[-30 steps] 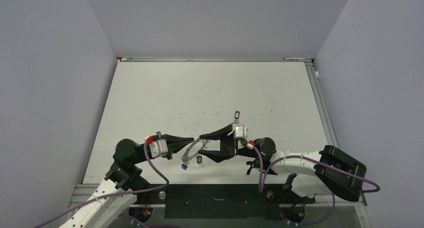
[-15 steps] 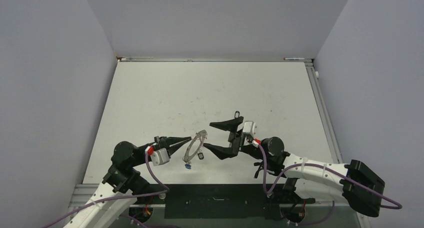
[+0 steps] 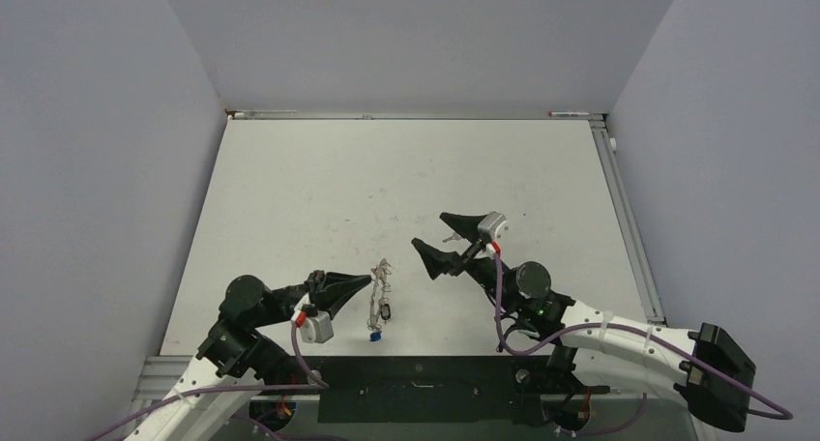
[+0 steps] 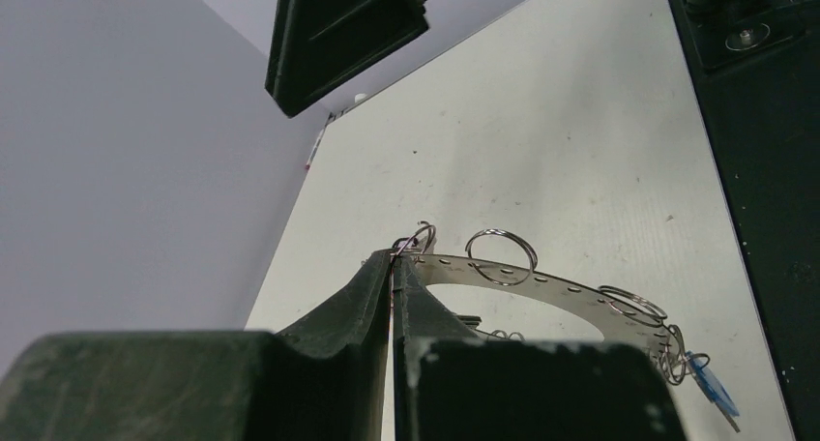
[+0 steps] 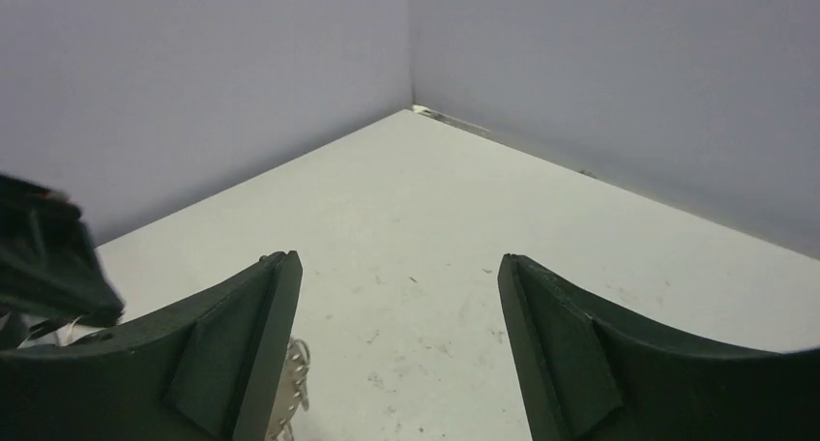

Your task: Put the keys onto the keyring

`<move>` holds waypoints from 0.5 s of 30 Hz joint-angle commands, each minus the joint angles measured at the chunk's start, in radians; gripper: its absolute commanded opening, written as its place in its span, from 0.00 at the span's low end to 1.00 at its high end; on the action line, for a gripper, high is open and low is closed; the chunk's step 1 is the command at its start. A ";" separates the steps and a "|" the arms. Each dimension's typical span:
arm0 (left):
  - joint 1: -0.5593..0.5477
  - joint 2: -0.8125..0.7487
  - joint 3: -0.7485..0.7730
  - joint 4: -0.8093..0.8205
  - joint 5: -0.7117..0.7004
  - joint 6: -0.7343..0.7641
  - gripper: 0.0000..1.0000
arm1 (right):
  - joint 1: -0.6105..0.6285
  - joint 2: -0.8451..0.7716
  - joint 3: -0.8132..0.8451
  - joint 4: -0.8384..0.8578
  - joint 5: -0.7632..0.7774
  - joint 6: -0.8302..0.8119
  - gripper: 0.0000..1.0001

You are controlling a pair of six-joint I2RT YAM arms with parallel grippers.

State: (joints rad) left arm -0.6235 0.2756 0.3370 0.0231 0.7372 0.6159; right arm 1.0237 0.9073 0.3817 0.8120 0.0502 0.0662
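Looking partway done: spotting two keys (image 3: 387, 311), black tag and blue tag, already dangling off the keyring (image 3: 380, 291), probably more left to hook. Pinching the keyring's rim tight in the left claw (image 3: 367, 279), on edge over the table (image 3: 290, 190). Hanging the right claw (image 3: 428, 229) wide and empty near its right side, not touching.

The keyring (image 4: 571, 288) shows silver with a dotted row of tiny dark holes, one key tag (image 4: 714, 391) bright blue, a second key tag (image 3: 387, 311) black, and the off-white table (image 3: 387, 185) is speckled with dark scuffs.
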 commanded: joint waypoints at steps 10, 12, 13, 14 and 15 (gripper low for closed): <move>-0.022 0.034 -0.030 0.079 -0.064 -0.044 0.00 | -0.283 0.320 0.469 -0.851 0.246 0.503 0.72; -0.022 0.040 -0.029 0.077 -0.102 -0.081 0.00 | -0.321 0.395 0.525 -0.940 0.242 0.545 0.74; -0.022 0.038 -0.030 0.073 -0.122 -0.094 0.00 | -0.333 0.430 0.548 -0.970 0.237 0.558 0.76; -0.023 0.038 -0.031 0.072 -0.140 -0.109 0.00 | -0.345 0.466 0.570 -0.996 0.230 0.570 0.77; -0.023 0.039 -0.030 0.070 -0.153 -0.123 0.00 | -0.357 0.502 0.595 -1.023 0.219 0.579 0.78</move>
State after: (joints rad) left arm -0.6418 0.3153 0.2970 0.0303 0.6624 0.5621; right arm 0.7006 1.3045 0.8898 0.0311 0.3065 0.5209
